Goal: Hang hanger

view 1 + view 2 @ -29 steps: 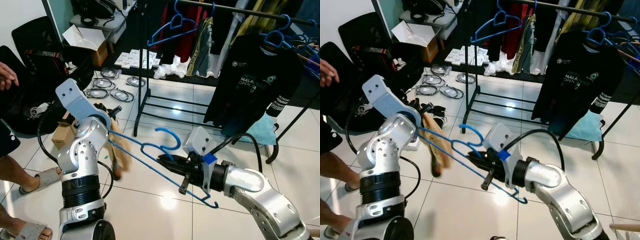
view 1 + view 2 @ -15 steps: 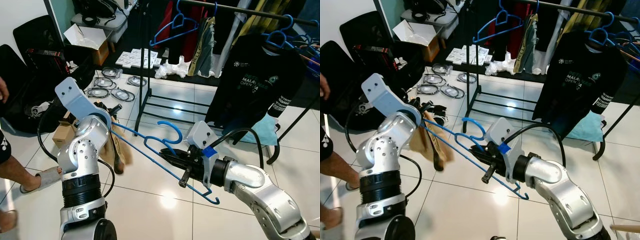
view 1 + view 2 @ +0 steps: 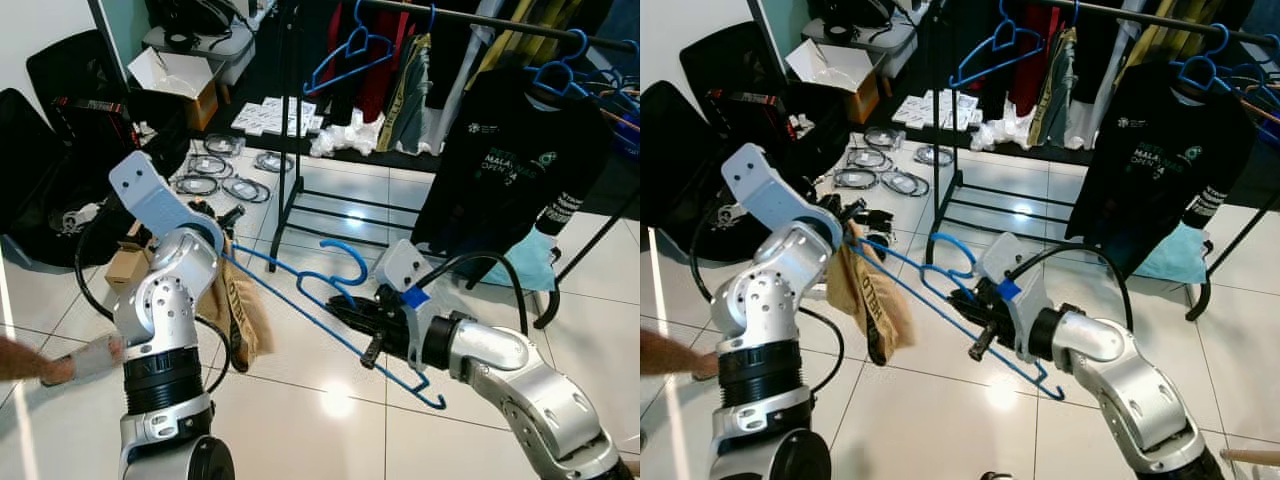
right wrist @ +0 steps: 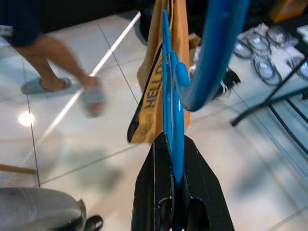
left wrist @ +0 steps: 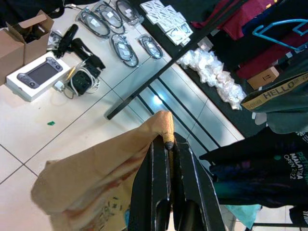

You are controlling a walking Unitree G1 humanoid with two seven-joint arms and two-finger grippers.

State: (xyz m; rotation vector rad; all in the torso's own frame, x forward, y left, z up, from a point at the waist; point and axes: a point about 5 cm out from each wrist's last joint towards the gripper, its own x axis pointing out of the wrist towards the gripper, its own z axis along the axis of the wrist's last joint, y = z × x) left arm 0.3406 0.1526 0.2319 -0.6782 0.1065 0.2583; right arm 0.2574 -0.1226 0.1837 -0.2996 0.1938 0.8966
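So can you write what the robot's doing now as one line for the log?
right gripper: shut on blue hanger | left gripper: shut on tan garment | clothes rail: not reached

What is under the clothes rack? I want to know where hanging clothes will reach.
Under the clothes rack are its two low black base rails over white floor tiles, with a teal cloth over the rails. The black T-shirt hides the floor behind it.

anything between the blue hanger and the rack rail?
Nothing visible blocks it. The right claw holds the blue hanger low over the floor; open space lies between it and the rail. The left claw pinches the tan garment.
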